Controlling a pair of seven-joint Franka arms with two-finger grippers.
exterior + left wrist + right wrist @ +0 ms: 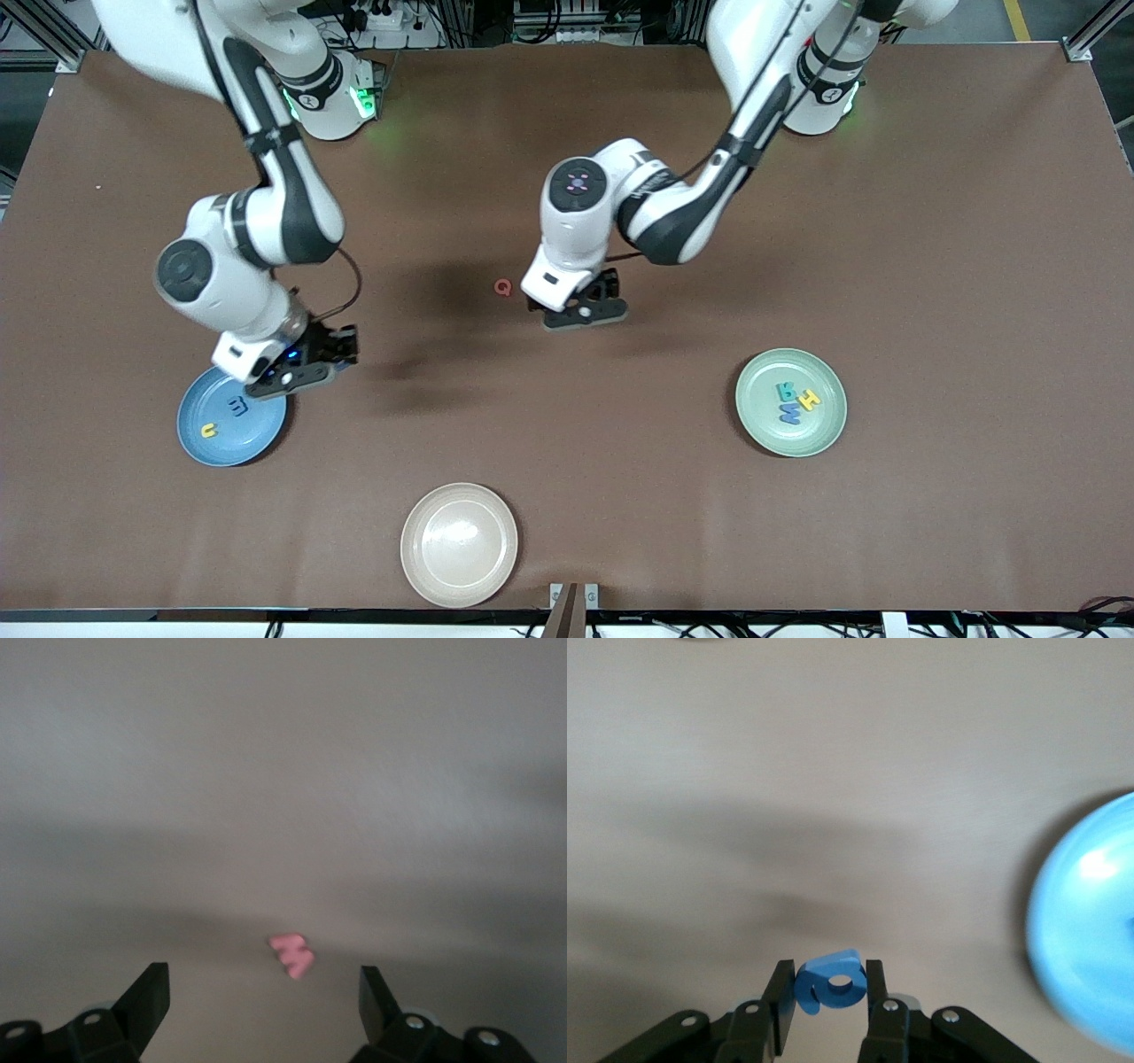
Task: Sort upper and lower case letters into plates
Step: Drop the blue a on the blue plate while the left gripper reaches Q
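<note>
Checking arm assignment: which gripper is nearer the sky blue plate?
Right. The right gripper, shut on a blue letter, hangs at the sky blue plate's rim; the left gripper, open, is over the mid-table.

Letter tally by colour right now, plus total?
Blue: 3 (m, W, held letter in right gripper)
Red: 2 (Q, zigzag letter)
Yellow: 2 (u, H)
Teal: 1 (R)
Total: 8

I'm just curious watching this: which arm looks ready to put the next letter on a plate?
The right arm. Its right gripper already pinches a blue letter at the blue plate's rim. The left gripper hangs open, empty, above a pink letter on the table.
</note>
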